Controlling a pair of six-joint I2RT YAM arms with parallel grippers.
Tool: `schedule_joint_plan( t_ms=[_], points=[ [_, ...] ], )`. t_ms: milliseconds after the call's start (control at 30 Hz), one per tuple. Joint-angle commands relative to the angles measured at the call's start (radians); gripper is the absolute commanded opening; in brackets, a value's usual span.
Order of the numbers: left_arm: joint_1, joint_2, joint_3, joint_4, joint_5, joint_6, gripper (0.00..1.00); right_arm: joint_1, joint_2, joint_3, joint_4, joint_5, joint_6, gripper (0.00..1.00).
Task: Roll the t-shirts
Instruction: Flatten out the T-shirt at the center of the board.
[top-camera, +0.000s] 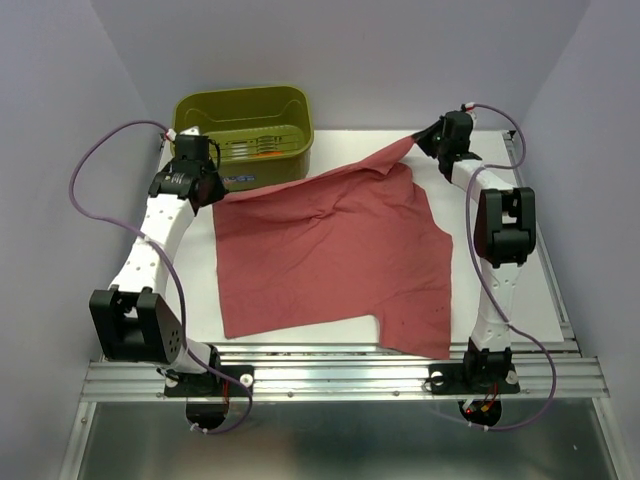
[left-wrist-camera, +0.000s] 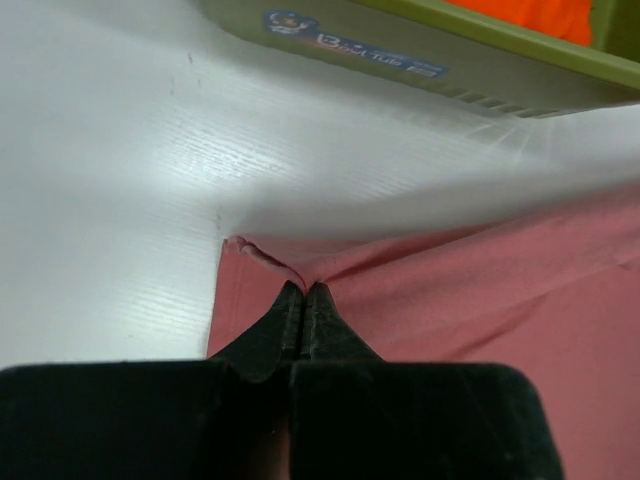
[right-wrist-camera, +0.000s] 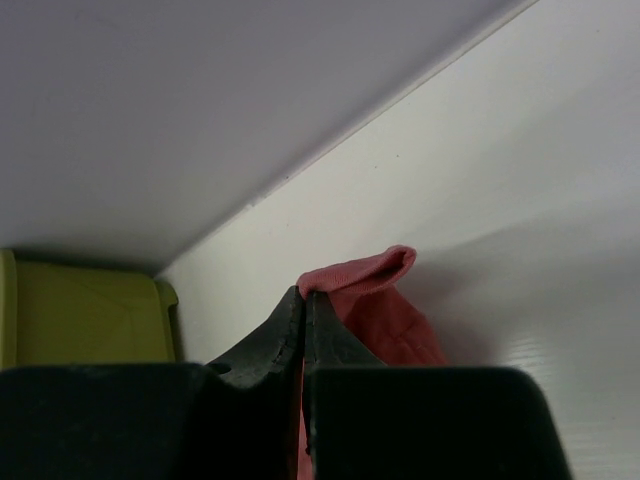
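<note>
Holding the brick-red t-shirt (top-camera: 330, 260) by two far corners

From my seat I see a white table (top-camera: 350, 148) with a faint ribbed grain, boxed in by plain pale lavender walls (top-camera: 350, 50) at 9, 12 and 3 o'clock. A bare aluminium rail (top-camera: 340, 378) runs along the 6 o'clock edge, where both arm bases are bolted. At 11 o'clock stands an olive-green tub (top-camera: 240, 97) with a blue label on its near wall. Over its rim, the left wrist camera gives me a patch of bright orange cloth (left-wrist-camera: 530, 15) lying inside.

The shirt lies spread over the middle of the table and reaches towards 5 o'clock, where one short sleeve sticks out close to the rail. It is a dusty brick red, matte and mostly flat, with soft creases running from the middle towards 1 o'clock. Its 9 o'clock edge is straight.

My left gripper (left-wrist-camera: 303, 288), at 10 o'clock just beside the tub, has its fingers pressed together on the shirt's far-left corner. The cloth puckers right at the tips, high over the table. My right gripper (right-wrist-camera: 303, 295), at 1 o'clock near the back wall, is likewise closed. It pinches a folded bit of the far-right corner, which is drawn out into a point and casts a shadow on the white surface.
</note>
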Motion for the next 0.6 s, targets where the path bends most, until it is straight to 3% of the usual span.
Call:
schedule_joint_plan(
  t_ms=[0,233,567],
  points=[
    [0.034,-0.017,-0.045,-0.017,-0.043,0.018,0.0,0.002,0.012,0.054,0.09,-0.019,0.064,0.01],
    [0.071,0.049,-0.108,0.055,-0.024,-0.012,0.0,0.002,0.033,0.034,0.111,-0.047,0.139,0.01],
    [0.117,0.017,-0.187,0.089,-0.015,-0.048,0.0,0.06,0.01,-0.026,0.186,-0.073,0.178,0.01]
  ],
)
